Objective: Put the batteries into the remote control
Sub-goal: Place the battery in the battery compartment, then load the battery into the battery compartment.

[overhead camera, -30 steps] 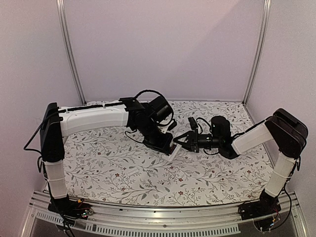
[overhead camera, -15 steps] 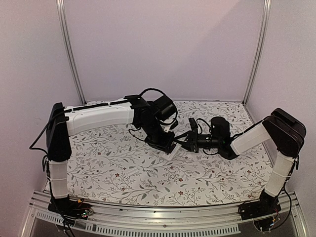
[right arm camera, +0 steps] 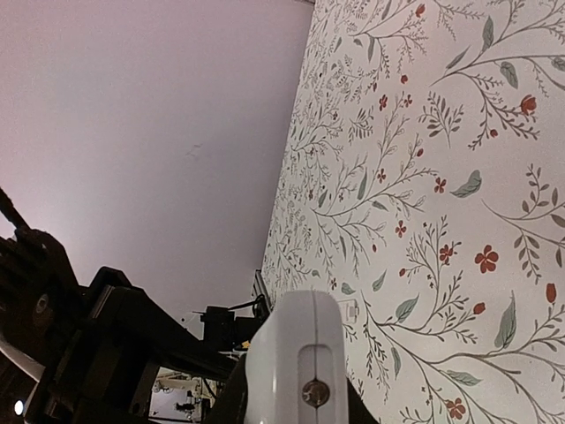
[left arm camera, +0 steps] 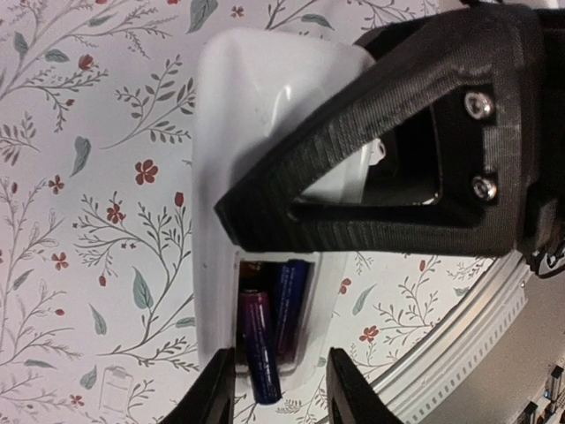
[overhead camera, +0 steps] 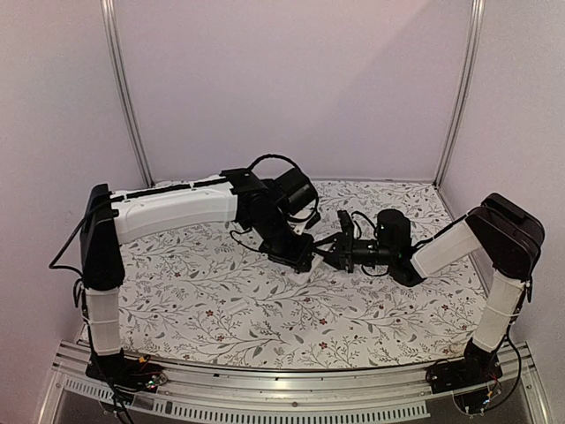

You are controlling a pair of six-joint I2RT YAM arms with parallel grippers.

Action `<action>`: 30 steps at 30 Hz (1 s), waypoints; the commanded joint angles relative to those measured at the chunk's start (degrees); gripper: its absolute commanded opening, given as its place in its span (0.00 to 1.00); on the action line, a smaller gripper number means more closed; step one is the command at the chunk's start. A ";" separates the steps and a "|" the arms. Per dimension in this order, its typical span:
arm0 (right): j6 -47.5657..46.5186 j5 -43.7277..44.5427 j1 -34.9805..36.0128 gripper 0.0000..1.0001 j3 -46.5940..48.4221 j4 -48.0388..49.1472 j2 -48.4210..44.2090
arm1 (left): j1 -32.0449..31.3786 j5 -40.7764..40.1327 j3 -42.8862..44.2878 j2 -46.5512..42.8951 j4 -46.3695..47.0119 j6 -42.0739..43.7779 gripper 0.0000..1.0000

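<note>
The remote control (left arm camera: 265, 106) is held clenched across its width by the right claw. Both batteries (left arm camera: 269, 331) lie lengthwise in the recess, one end apparently proud. The left claw is set over the remote control; its state cannot be told. No label is legible.

Inside remote control (left arm camera: 231, 132), batteries (left arm camera: 269, 331) side by side

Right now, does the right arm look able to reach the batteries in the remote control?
No: the right gripper is holding the remote control, and the left one is at the batteries.
</note>
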 commanded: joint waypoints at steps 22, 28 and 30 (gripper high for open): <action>1.52 -5.32 0.43 0.00 0.89 7.33 -0.45 | 0.79 0.11 -32.60 -28.60 28.98 12.65 0.83; 2.66 -6.65 0.59 0.00 1.13 10.75 -0.59 | 4.01 11.35 -40.58 -31.26 36.55 11.43 0.99; 2.86 -6.89 0.78 0.00 1.28 11.37 -0.63 | 3.95 13.42 -41.11 -30.37 37.88 11.22 0.98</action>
